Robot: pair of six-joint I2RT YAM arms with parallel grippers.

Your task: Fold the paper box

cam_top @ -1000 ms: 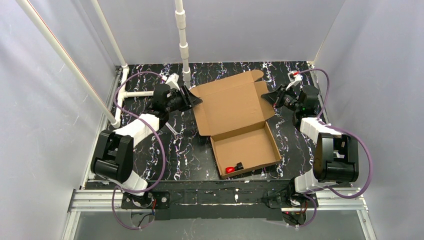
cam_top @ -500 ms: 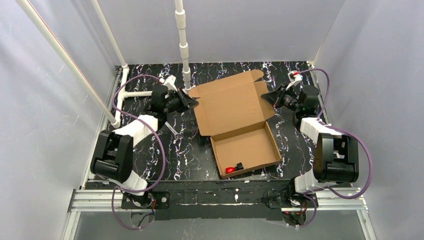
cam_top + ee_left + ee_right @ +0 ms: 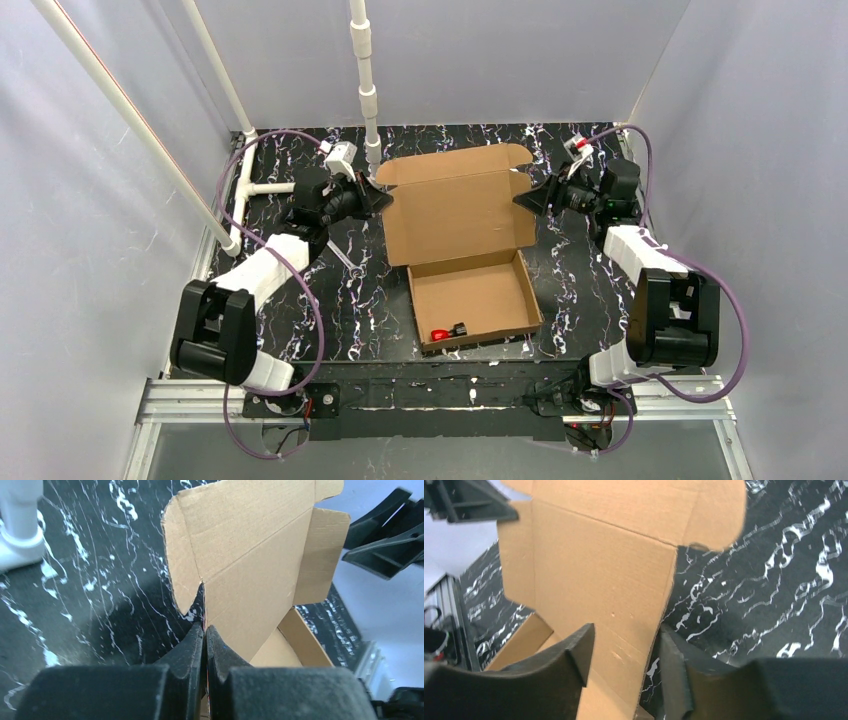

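- The paper box (image 3: 462, 240) lies at the middle of the black, white-veined worktop (image 3: 345, 290), between the two arms.
- Its tray (image 3: 475, 295) is already formed, with four standing walls, and sits on the near side, towards the arm bases.
- The lid (image 3: 455, 210) is hinged at the tray's far wall and stands open, extending away towards the far edge of the worktop. Its front flap (image 3: 450, 165) forms the farthest strip.
- A small red and black object (image 3: 447, 331) rests inside the tray, at the near-left corner.
- The left tool (image 3: 378, 200) is at the left edge of the lid. In the left wrist view, the left tool (image 3: 204, 630) has its fingers pressed together on the cardboard edge, just below the rounded side flap (image 3: 181, 575); it grips the paper box there.
- The right tool (image 3: 522, 200) is at the right edge of the lid, opposite the left one. In the right wrist view, the right tool (image 3: 626, 635) has its fingers parted about halfway. The lid edge passes between them; no clamping grip is visible.
- The rounded right side flap (image 3: 719, 515) projects beyond the lid's fold line, over the worktop.
- A white pipe frame (image 3: 367, 90) stands at the far side, just beyond the left tool.
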